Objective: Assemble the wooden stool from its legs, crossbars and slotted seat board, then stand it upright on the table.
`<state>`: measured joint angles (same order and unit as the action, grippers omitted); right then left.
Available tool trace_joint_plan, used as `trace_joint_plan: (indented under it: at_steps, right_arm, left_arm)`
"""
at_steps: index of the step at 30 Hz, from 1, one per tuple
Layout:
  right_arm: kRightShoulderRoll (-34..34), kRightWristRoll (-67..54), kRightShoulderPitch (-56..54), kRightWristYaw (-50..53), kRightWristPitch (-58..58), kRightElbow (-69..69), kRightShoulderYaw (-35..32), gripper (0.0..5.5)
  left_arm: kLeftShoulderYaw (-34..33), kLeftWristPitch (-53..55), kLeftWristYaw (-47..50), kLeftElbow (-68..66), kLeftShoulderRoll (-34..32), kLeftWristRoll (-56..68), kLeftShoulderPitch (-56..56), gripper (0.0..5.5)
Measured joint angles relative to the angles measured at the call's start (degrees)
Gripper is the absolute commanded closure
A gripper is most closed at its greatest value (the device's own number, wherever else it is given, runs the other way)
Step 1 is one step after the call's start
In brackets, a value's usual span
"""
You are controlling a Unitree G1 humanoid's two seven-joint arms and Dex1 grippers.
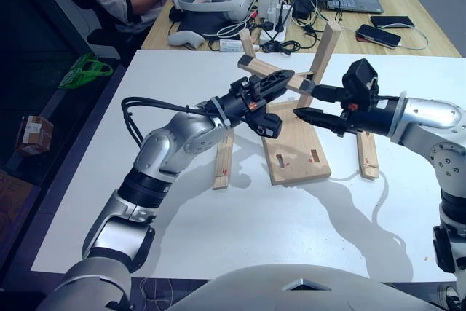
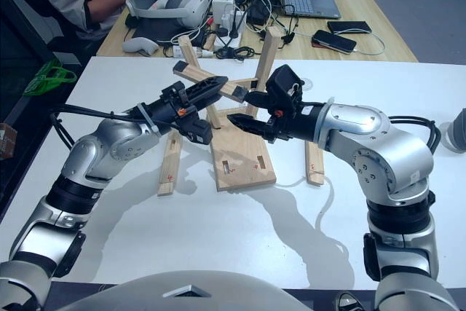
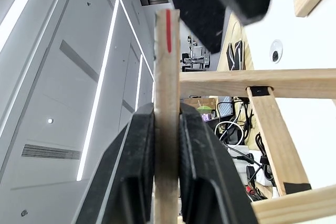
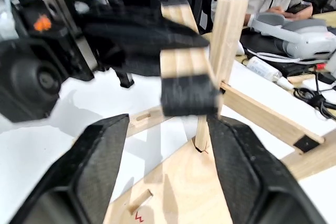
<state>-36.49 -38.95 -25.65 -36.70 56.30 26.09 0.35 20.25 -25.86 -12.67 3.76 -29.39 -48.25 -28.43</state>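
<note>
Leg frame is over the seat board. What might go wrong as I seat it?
The left hand grips a loose crossbar, not the leg frame; the right hand is open, so the frame may twist. The seat board lies unheld and may slide under pressure.

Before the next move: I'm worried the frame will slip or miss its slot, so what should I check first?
1. Left tool shut on the leg frame: no, on a loose crossbar.
2. Right tool open beside the frame, gripping nothing: ok.
3. Seat board flat on the table, slots facing up: ok.
4. Frame's leg end seated in a slot: cannot tell.
5. Loose bars lying either side of the board, off it: ok.
</note>
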Motion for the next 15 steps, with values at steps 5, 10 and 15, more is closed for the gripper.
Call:
trace_joint_plan:
  at_steps: [5, 10, 15]
  right_arm:
    - [-1.07, 0.82, -1.32, -0.63, -1.88, -7.42, -4.84, 2.80]
    - [-0.72, 5.06, -1.51, 0.30, -5.26, -11.02, -3.82, 2.80]
    - [4.82, 5.82, -2.48, 3.81, -5.90, -10.74, -2.21, 2.80]
  left_arm:
    - [-0.66, 0.40, 1.33, -0.42, 0.04, -0.09, -0.01, 5.09]
    - [-1.10, 0.63, 2.73, 0.77, 1.14, -0.03, -0.01, 5.09]
    - [-0.84, 0.54, 2.90, 0.95, 2.18, -0.05, -0.01, 5.09]
